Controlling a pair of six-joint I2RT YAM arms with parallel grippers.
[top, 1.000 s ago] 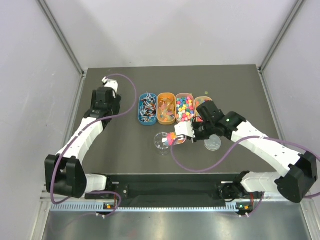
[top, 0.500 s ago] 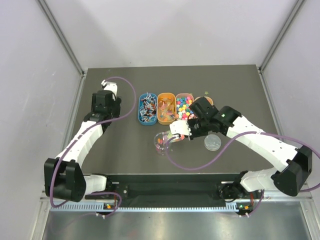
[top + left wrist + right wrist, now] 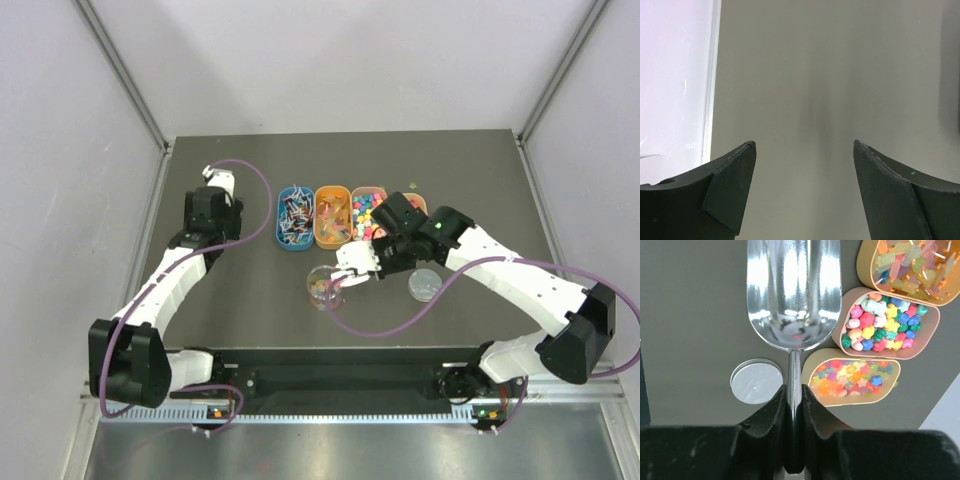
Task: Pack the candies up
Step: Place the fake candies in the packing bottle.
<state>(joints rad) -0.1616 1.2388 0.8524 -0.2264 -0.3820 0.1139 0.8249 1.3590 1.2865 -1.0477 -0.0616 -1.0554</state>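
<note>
Well, from above, my right gripper (image 3: pixel 372 258) reaches over the dark grey table (image 3: pixel 240 300) and grips a shiny metal scoop (image 3: pixel 350 268). The scoop's bowl is tipped over a small clear round jar (image 3: pixel 322 287), and a few bright bits sit inside the jar. Most of the candies (image 3: pixel 366 212) lie in oval plastic trays set side by side: a blue tray (image 3: pixel 279 220), an orange tray (image 3: pixel 332 245), a pinkish tray (image 3: pixel 370 188) and one more tray (image 3: pixel 408 197) partly hidden under my arm. A round clear lid (image 3: pixel 424 285) lies flat near the jar. My left gripper (image 3: pixel 215 172) is off to the left, well apart from the trays.

From my left wrist, my two dark fingers are spread wide with nothing between them. Only bare table is below.

From my right wrist, my fingers are squeezed tight on the scoop's thin handle. The bowl points away from me, and I cannot tell if any candy is in it. The lid lies left of the handle. Three trays full of pink, yellow, green, blue and orange candies are on the right.
</note>
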